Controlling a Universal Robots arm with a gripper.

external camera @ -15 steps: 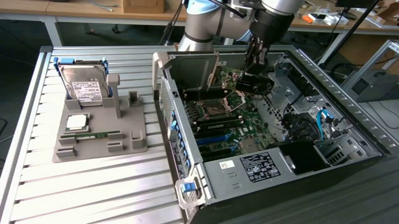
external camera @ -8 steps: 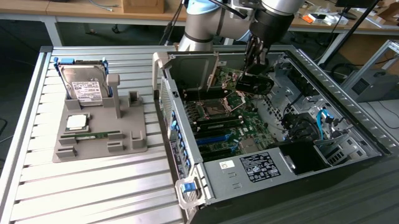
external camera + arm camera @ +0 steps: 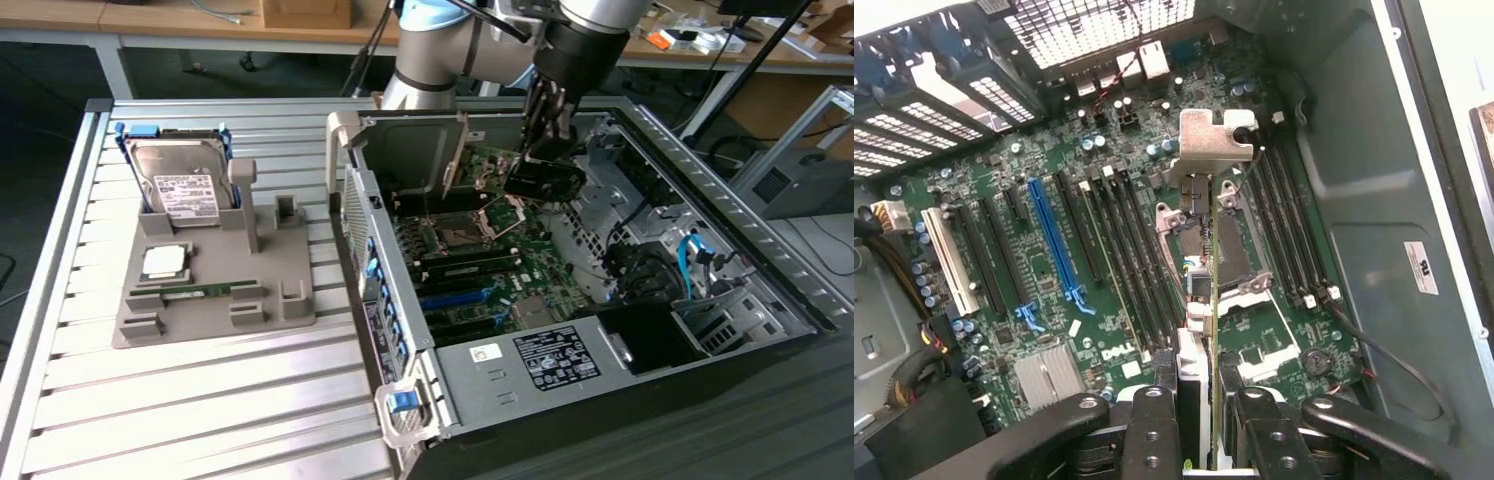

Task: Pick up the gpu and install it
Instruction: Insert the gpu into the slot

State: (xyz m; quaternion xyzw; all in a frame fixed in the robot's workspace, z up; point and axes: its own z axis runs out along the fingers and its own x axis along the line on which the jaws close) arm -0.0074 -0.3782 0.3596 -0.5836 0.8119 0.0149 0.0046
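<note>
Over the open computer case [image 3: 747,200], in the exterior view, the arm reaches down from the far side and its tool [image 3: 545,158] is clamped on the gpu [image 3: 545,182]. The dark card hangs inside the case above the far part of the motherboard [image 3: 534,270]. On the slatted tabletop [image 3: 200,400], toward the exterior view's left of the case, a grey tray [image 3: 214,320] carries a hard drive [image 3: 180,185] standing on edge and a green memory stick [image 3: 207,291] lying flat.

From the wrist view, the tool [image 3: 1204,440] grips the gpu [image 3: 1199,290] edge-on, one of the black fingers [image 3: 1152,430] on each face of the thin card. Its silver bracket [image 3: 1214,135] is at the end away from the tool. Below the card are the processor socket [image 3: 1242,250] and the green motherboard [image 3: 1044,270], whose blue slot [image 3: 1054,240] lies well apart from the card.
</note>
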